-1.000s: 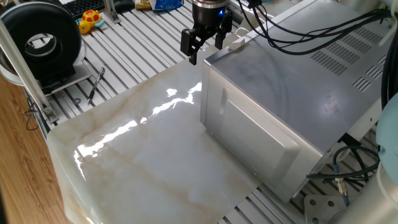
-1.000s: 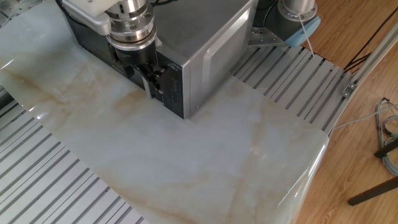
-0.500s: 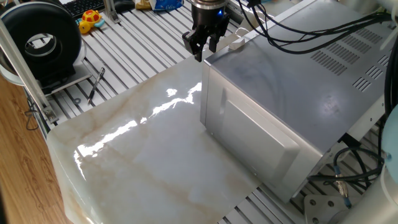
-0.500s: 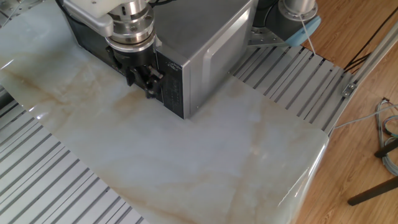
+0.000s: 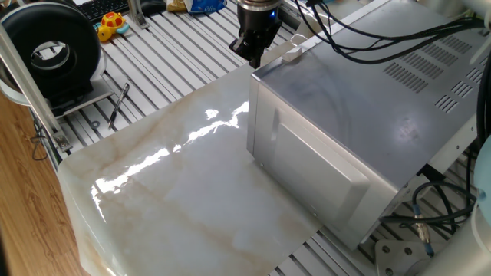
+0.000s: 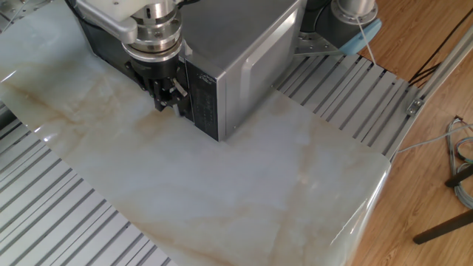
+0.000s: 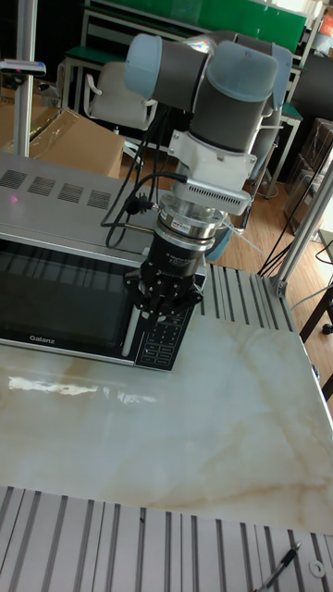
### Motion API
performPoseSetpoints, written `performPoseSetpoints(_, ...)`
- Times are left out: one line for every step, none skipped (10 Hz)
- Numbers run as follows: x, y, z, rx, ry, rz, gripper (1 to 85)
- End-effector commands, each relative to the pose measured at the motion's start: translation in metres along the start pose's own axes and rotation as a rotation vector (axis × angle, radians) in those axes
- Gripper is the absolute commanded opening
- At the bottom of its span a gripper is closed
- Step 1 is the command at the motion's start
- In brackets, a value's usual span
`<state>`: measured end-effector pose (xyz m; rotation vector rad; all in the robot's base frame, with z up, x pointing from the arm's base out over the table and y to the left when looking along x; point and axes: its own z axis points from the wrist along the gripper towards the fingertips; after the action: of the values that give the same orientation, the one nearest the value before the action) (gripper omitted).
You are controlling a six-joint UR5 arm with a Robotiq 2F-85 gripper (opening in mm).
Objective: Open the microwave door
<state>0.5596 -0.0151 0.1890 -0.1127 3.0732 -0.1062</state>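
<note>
Microwave (image 5: 360,115): big boxy casing of brushed silver-grey metal, rows of vent slots on top, flat side panel with a raised rectangular bulge; it stands on the far part of the slab, front turned toward the tall fixed camera.
Door (image 7: 60,296): thin flat panel, black frame, dark glossy window, "Galanz" printed at the lower left; it lies flush with the front, shut.
Keypad (image 7: 165,337): narrow black strip of small buttons to the right of the door, at the microwave's front corner.
Slab (image 5: 176,199): pale marble-look sheet, smooth and shiny, with tan veins and bright glare streaks; it rests on a table (image 6: 44,222) of ribbed aluminium slats.
Claw (image 7: 165,305): black, two-fingered, under a ribbed metal wrist and a grey-and-blue arm; pointing down.
Claw state: fingers drawn close together, only a thin gap if any; whether they pinch anything on the front cannot be told.
Claw and door: the claw hangs right in front of the seam between the door's right edge and the keypad, just beside or touching the front; contact cannot be told. In one fixed view the claw (image 5: 253,54) sits at the microwave's far top corner; in the other fixed view the claw (image 6: 165,92) is just left of the keypad face.
Cables (image 5: 399,31): black, draped over the microwave's top.
Background: a black drum-shaped thing (image 5: 50,46) and a yellow toy (image 5: 112,23) on the slats, well apart from the claw.
</note>
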Motion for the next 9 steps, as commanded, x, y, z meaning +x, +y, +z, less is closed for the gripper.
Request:
performPoseSetpoints(0.002, 0.0, -0.002, -0.012, 0.0, -0.038, 1.0)
performPoseSetpoints(0.001, 0.002, -0.003, -0.018, -0.002, -0.052, 1.0)
performPoseSetpoints(0.003, -0.003, -0.003, 0.001, 0.003, -0.076, 1.0)
performPoseSetpoints(0.003, -0.003, -0.004, -0.005, 0.001, -0.086, 1.0)
performPoseSetpoints(0.004, -0.001, -0.003, -0.012, 0.009, -0.078, 1.0)
performPoseSetpoints(0.005, -0.001, -0.003, -0.014, 0.012, -0.077, 1.0)
performPoseSetpoints(0.004, 0.0, -0.003, -0.016, 0.007, -0.084, 1.0)
performPoseSetpoints(0.0, 0.002, -0.003, -0.024, -0.009, -0.062, 1.0)
performPoseSetpoints(-0.002, 0.011, -0.004, -0.059, -0.015, -0.02, 1.0)
